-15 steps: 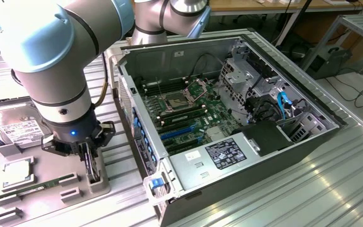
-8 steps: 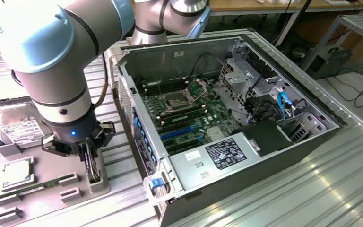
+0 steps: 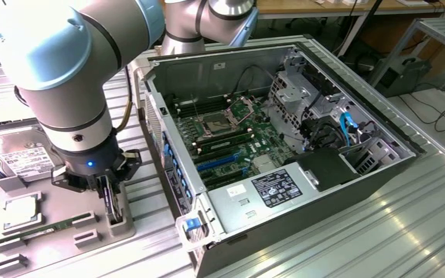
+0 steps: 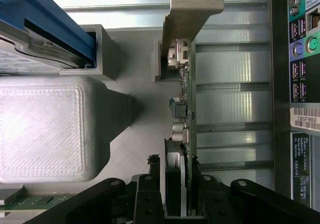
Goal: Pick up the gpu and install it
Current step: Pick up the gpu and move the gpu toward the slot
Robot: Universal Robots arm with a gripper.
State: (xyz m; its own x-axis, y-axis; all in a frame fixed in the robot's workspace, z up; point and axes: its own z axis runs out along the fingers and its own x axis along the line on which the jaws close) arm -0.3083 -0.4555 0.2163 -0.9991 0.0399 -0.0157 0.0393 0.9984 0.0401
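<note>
Closest to the wrist camera: found the black gripper [image 4: 176, 176] pinching the gpu [image 4: 188, 109], with fingers [image 4: 149, 186] set one on each flat face of the card at its nearer end. Seen edge-on there as a thin green board with small components on one face and a pale metal bracket [image 4: 192, 14] at the far end. Noted the bracket end sitting against a slot in the grey holder block [image 4: 120, 54]. Not lifted clear of the holder, still resting in it.

Checked from the exterior view: gripper [image 3: 110, 194] pointing straight down over the grey fixture tray [image 3: 60, 255] at the exterior view's left, just beside the open computer case [image 3: 300, 231]. Found the gpu [image 3: 115, 209] upright on edge between the jaws, with its lower edge at the holder. Located outside the case, well apart from the blue expansion slots [image 3: 218, 162] on the motherboard [image 3: 238, 136].

Recorded on the same tray: hard drive [image 3: 18, 156] with white label at the far left, silver square chip [image 3: 21, 209] nearer, narrow green RAM stick [image 3: 44, 229] nearer again. Noted the case lying open side up on the ribbed metal table [image 3: 377, 231], with a labelled power supply [image 3: 280, 186] at its near end.
</note>
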